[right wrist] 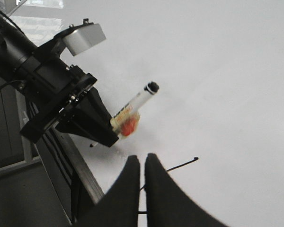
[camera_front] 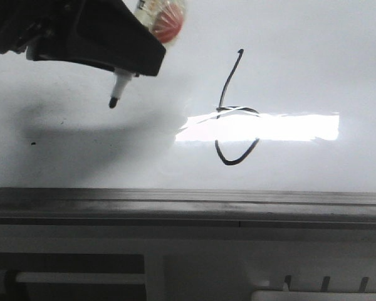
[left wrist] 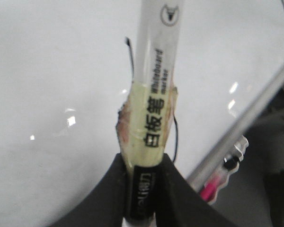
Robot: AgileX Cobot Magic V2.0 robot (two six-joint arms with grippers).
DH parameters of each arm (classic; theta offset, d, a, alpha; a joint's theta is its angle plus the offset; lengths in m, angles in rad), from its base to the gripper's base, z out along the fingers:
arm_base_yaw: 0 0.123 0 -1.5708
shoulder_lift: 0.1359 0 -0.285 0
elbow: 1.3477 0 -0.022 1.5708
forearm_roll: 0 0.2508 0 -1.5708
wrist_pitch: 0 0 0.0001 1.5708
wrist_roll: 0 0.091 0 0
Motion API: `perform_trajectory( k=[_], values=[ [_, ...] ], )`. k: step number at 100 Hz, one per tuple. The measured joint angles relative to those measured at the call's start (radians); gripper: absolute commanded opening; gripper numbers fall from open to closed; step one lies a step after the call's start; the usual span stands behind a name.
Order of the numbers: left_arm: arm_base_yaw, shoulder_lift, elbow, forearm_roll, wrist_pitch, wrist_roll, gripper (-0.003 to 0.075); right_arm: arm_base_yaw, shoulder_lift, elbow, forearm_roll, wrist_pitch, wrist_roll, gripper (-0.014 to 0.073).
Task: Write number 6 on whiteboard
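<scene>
A: Closest to the front camera is the grey metal frame edge [camera_front: 188, 204], a band across the six o'clock side of the whiteboard [camera_front: 81, 157]. Where is the number 6 [camera_front: 235, 113]?

B: It sits near the middle of the board, slightly toward three o'clock in the front view. Its thin black stroke starts at twelve o'clock, slants down, and ends in a rounded loop. A bright rectangular glare [camera_front: 263, 127] cuts across the loop.

A: And the marker [camera_front: 120, 88]?

B: Held by the left end effector [camera_front: 122, 53] at about ten o'clock from the 6. The dark tip points down at the board, well apart from the drawn stroke; whether it touches the surface I cannot tell. The left wrist view shows the black fingers [left wrist: 109, 189] clamped on the barrel, which is wrapped in yellowish tape [left wrist: 149, 123].

A: The other arm?

B: The right end effector [right wrist: 142, 163] shows only in its own wrist view. Its two black fingers are slightly apart with nothing between them, held back away from the 6.

A: Anything else on the board?

B: A tiny black dot [camera_front: 32, 143] at nine o'clock, far from the figure.
</scene>
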Motion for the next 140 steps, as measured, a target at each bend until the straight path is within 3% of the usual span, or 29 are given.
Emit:
perform_trajectory(
  k=[12,40,140],
  values=[
    [0.0,0.042,0.001,-0.091,-0.1,-0.002,-0.0013,-0.032,-0.015,0.0,-0.002,0.054,0.005,-0.0064],
    [-0.002,0.163,0.002,-0.244,-0.155,-0.008,-0.0013,-0.038,-0.015,0.002,-0.002,0.095,0.036,-0.0064],
    [-0.034,0.251,-0.022,-0.294,-0.27,-0.016,-0.0002,-0.038,-0.015,0.002,-0.002,0.098,0.056,-0.0064]
  ],
)
